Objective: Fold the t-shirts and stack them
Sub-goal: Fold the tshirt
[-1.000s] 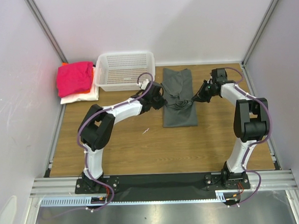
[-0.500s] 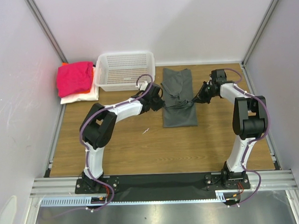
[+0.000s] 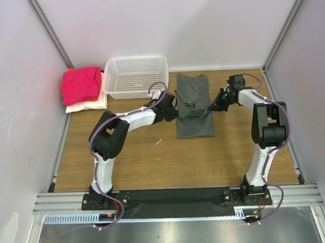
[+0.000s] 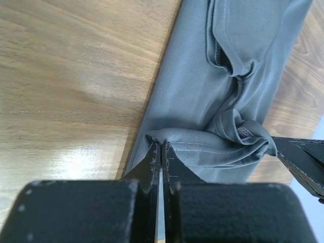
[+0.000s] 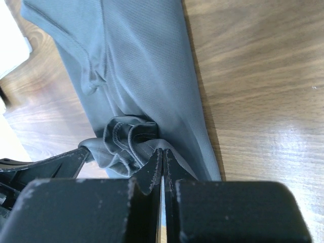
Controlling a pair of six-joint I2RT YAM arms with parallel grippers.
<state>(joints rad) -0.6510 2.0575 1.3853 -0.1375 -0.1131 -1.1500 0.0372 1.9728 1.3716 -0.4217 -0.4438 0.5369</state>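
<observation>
A dark grey t-shirt (image 3: 194,107) lies as a long narrow strip on the table, right of the middle. My left gripper (image 3: 175,113) is shut on its left hem edge (image 4: 167,142). My right gripper (image 3: 211,108) is shut on the right hem edge (image 5: 172,144). The held hem hangs bunched between them, lifted over the strip's middle, with a small label showing in the left wrist view (image 4: 244,132). A stack of folded t-shirts sits at the far left: magenta-pink (image 3: 81,84) on top, orange (image 3: 101,77) under it, white (image 3: 87,105) at the bottom.
A white plastic mesh basket (image 3: 135,76) stands at the back, just left of the grey shirt and behind my left arm. Grey walls close in the table on three sides. Bare wood shows in front of the shirt.
Both grippers have lowered the held hem a little toward the table. The fold of the grey shirt has hardly shifted.
</observation>
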